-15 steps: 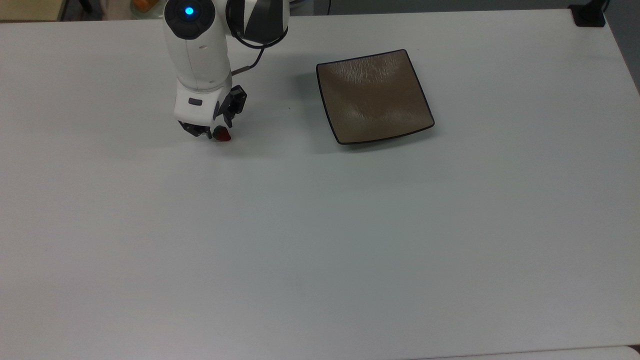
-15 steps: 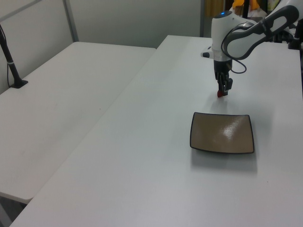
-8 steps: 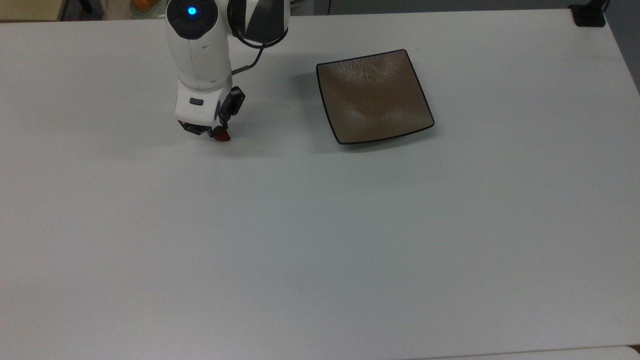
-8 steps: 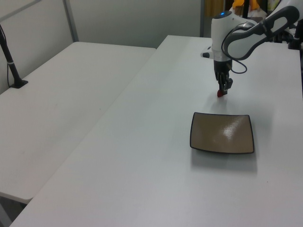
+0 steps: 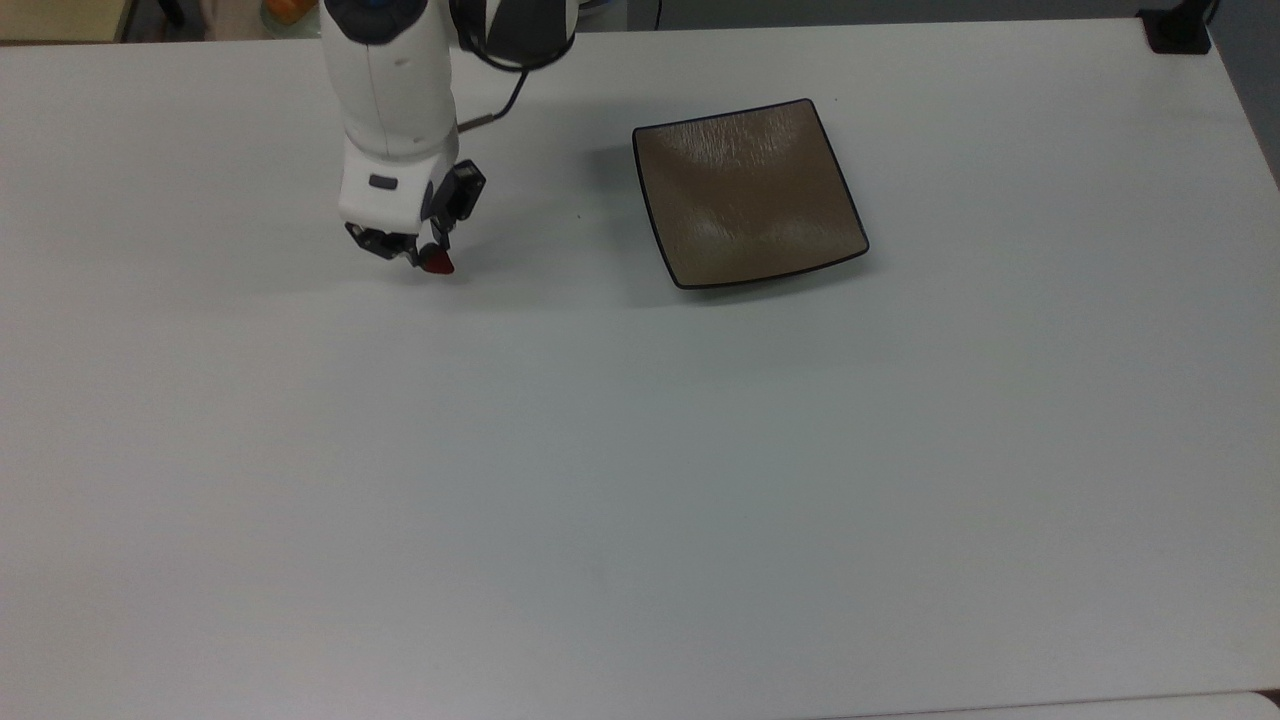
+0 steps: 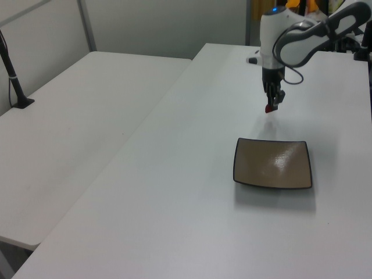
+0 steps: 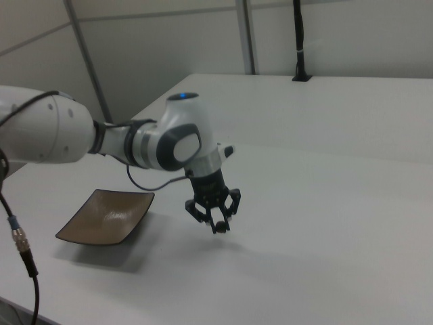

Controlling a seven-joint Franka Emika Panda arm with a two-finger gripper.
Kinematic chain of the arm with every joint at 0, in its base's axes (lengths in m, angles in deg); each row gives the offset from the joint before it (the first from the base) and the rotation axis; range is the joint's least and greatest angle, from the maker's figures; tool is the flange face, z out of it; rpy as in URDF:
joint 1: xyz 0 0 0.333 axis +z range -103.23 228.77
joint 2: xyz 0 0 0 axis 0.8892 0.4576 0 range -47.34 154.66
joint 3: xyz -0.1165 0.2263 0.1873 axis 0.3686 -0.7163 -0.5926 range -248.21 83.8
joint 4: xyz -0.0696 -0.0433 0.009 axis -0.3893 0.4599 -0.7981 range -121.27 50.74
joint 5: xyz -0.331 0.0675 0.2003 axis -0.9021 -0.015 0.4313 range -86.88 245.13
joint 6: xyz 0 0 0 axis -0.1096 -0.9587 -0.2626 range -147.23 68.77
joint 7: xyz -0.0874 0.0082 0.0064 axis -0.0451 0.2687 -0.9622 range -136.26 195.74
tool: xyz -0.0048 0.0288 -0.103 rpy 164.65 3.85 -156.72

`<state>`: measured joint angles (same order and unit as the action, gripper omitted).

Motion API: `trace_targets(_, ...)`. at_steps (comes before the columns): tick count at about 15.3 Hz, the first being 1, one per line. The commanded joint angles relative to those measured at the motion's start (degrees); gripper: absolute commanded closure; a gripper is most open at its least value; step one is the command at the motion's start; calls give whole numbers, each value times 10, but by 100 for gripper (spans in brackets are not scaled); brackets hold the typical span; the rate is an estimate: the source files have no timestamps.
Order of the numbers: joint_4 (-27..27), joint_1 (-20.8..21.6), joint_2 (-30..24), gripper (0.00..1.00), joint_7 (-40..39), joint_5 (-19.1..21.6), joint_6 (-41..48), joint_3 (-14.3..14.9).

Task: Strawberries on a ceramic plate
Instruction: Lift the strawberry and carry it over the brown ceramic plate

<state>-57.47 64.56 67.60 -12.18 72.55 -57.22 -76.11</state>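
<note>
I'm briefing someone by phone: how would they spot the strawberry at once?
Start at the white table and follow the white arm down to its gripper, to the top view's left of the brown square plate. The strawberry is the tiny red thing pinched in it, the only red there.

Top view: looking down from overhead onto the wide white table (image 5: 640,480). Left view and right view: lower, oblique, from opposite sides, sharing the square glossy brown ceramic plate (image 6: 272,164).
</note>
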Motion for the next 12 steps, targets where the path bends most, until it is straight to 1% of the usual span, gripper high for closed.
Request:
trace_targets(1,38,5,-58,100,-6,-10,105,-3)
trace_targets(3,79,6,-85,100,-7,-1,178,-6)
trace_targets(4,104,7,-95,100,-4,1,220,-13)
trace_targets(5,126,7,-97,100,-4,4,252,-22)
trace_targets(7,168,7,-102,100,-3,16,311,-31)
trace_targets(10,204,7,-109,100,-2,49,366,-41)
trace_targets(12,213,7,-121,99,-1,52,398,-46)
